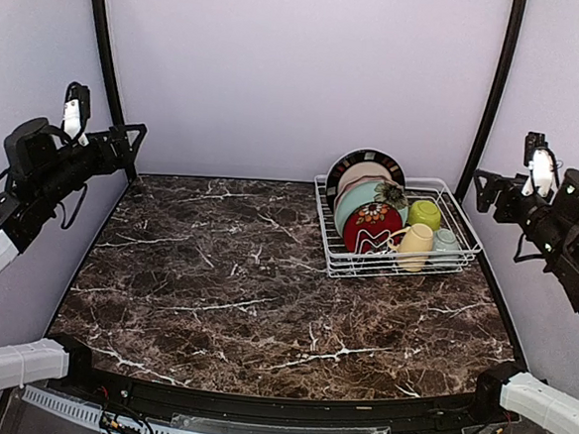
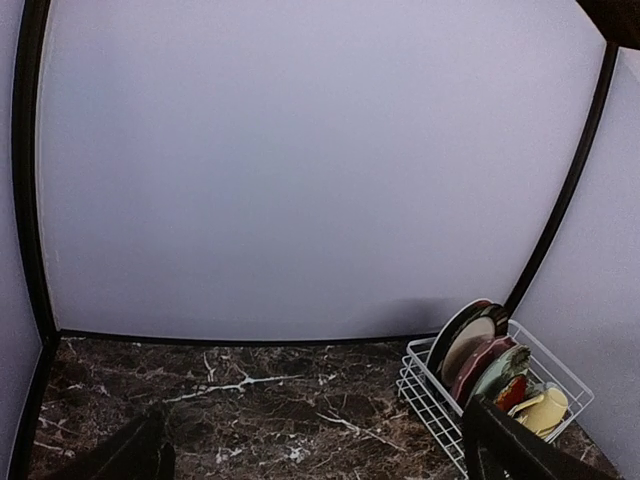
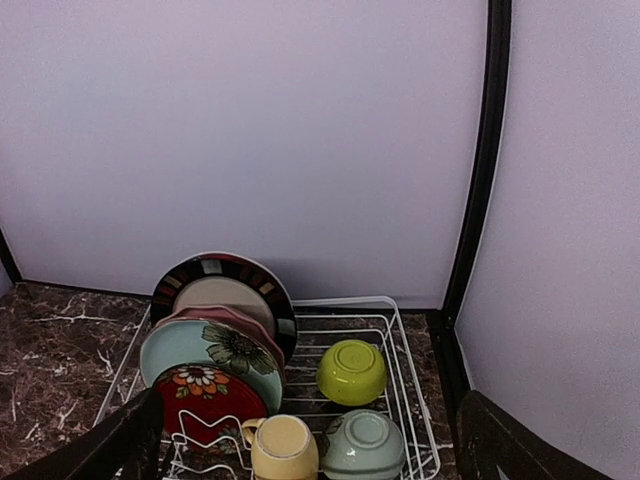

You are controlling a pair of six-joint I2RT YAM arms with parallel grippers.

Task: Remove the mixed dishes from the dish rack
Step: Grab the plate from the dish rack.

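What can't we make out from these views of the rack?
Plates: all views, front ones overlap the rear ones; rear faces and exact count hidden.
Mug and pale blue cup: right wrist view, cut off by the bottom edge.
Dish rack: left wrist view, near end behind a left pincer finger and the bottom edge.
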